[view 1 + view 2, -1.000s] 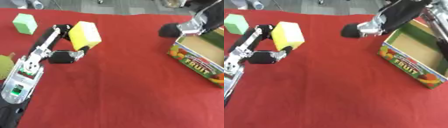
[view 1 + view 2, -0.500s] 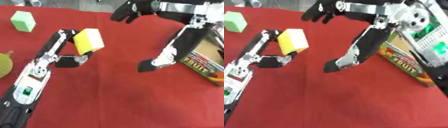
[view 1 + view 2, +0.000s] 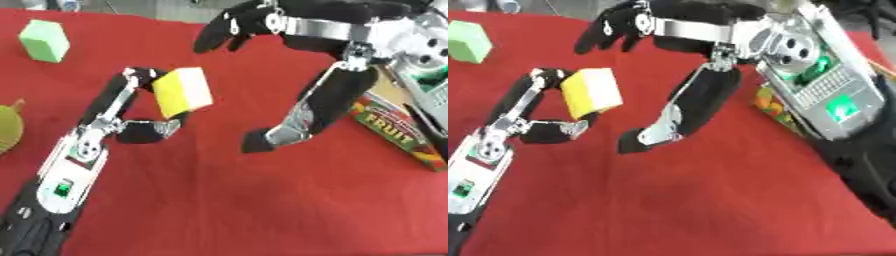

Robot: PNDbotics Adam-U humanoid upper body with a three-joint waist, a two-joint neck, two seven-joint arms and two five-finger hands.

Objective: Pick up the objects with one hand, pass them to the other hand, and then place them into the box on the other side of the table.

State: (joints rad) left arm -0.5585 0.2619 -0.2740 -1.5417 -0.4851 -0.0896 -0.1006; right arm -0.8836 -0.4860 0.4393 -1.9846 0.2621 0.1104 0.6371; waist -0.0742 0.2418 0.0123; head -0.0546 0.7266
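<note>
My left hand (image 3: 131, 117) holds a yellow block (image 3: 183, 90) above the red table, pinched between its fingers and thumb. My right hand (image 3: 297, 75) is spread wide open just right of the block, with its fingers (image 3: 229, 26) above and behind the block and its thumb (image 3: 267, 139) low to the right; it does not touch the block. The fruit-printed box (image 3: 395, 129) lies at the right edge, mostly hidden behind my right arm.
A green block (image 3: 45, 41) stands at the far left of the red cloth. A green rounded object (image 3: 9, 129) shows at the left edge. The near part of the table (image 3: 262, 210) is bare red cloth.
My right hand has swung from above the box leftward across the table and now spreads beside the yellow block. The left hand keeps holding the block.
</note>
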